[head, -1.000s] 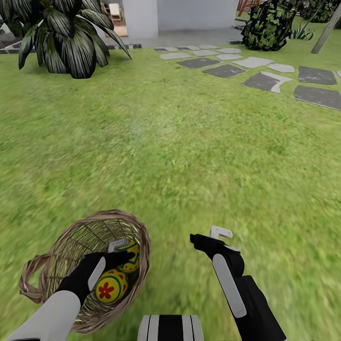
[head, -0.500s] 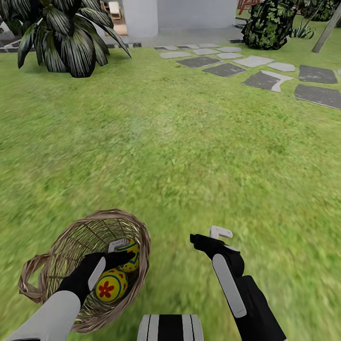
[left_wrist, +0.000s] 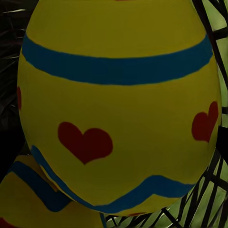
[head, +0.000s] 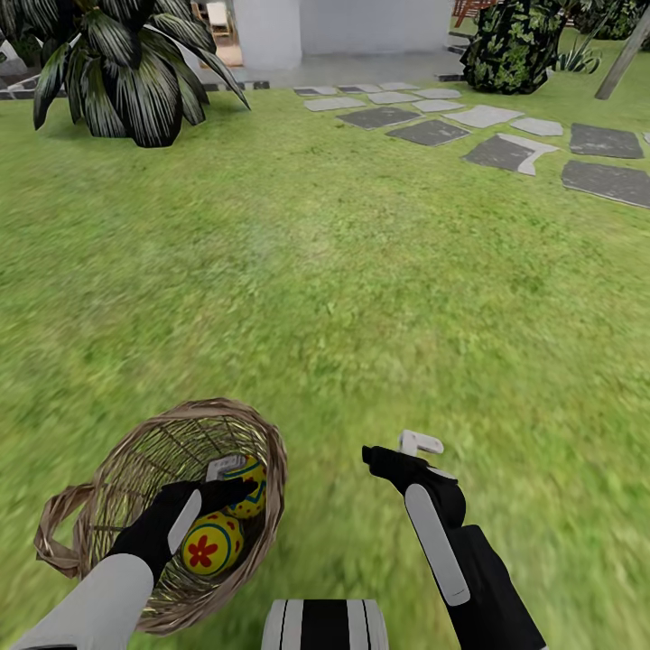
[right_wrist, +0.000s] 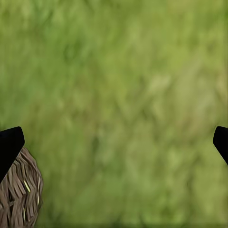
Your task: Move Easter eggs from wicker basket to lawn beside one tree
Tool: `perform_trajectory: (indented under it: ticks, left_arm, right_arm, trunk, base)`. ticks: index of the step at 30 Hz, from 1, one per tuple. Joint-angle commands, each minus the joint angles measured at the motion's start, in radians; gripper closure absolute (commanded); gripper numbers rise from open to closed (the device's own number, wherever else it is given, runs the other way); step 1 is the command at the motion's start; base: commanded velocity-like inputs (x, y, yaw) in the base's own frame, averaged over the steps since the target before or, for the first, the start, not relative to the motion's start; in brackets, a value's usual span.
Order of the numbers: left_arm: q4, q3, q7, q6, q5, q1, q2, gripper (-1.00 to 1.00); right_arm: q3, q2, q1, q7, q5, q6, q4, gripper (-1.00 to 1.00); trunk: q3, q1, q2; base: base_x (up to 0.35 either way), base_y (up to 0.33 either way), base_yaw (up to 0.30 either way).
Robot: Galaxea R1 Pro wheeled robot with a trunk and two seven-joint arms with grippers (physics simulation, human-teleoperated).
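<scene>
The wicker basket (head: 108, 487) lies tipped on the lawn (head: 343, 289) at the lower left. My left gripper (head: 233, 480) reaches into it, its fingers on either side of one Easter egg (head: 249, 483). That yellow egg (left_wrist: 118, 104), with blue bands and red hearts, sits very close in the left wrist view, so whether the fingers press on it is unclear. A second egg (head: 211, 544) with a red flower lies beside my hand, its edge (left_wrist: 28, 199) visible under the first. To the right of the basket, my right gripper (head: 402, 449) hangs open over bare grass.
A broad-leaved dark plant (head: 126, 63) stands at the far left. Grey stepping stones (head: 506, 135) cross the far right, ending at a white house wall (head: 361, 27) and a shrub (head: 510, 45). A slanted grey trunk (head: 623, 54) shows at the far right. The basket rim (right_wrist: 19, 194) edges the right wrist view.
</scene>
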Motion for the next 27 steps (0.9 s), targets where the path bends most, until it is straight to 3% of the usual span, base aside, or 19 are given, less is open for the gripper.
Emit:
perform_trajectory:
  ticks: [1,5,6,27]
  left_arm:
    - [-0.001,0.004,-0.003,0.007,0.003,-0.001,0.000,-1.00]
    - [-0.001,0.004,-0.003,0.007,0.003,0.000,0.000,-1.00]
    - [-0.001,0.004,-0.003,0.007,0.003,0.000,0.000,1.00]
    - [-0.001,0.018,0.003,0.012,0.003,0.000,0.000,1.00]
  right_arm:
    - [0.001,0.000,-0.001,-0.010,-0.010,0.002,-0.001,-1.00]
    - [0.001,0.000,-0.001,-0.010,-0.011,0.002,-0.001,-1.00]
    - [0.001,0.000,-0.001,-0.010,-0.011,0.002,-0.001,-1.00]
    - [0.001,0.001,-0.001,-0.012,-0.009,0.002,0.000,-1.00]
  trunk:
    - [-0.001,0.000,0.000]
    - [-0.001,0.000,0.000]
    - [-0.001,0.000,0.000]
    - [-0.001,0.000,0.000]
  base:
    - [0.000,0.000,0.000]
    - [0.000,0.000,0.000]
    - [0.000,0.000,0.000]
    - [0.000,0.000,0.000]
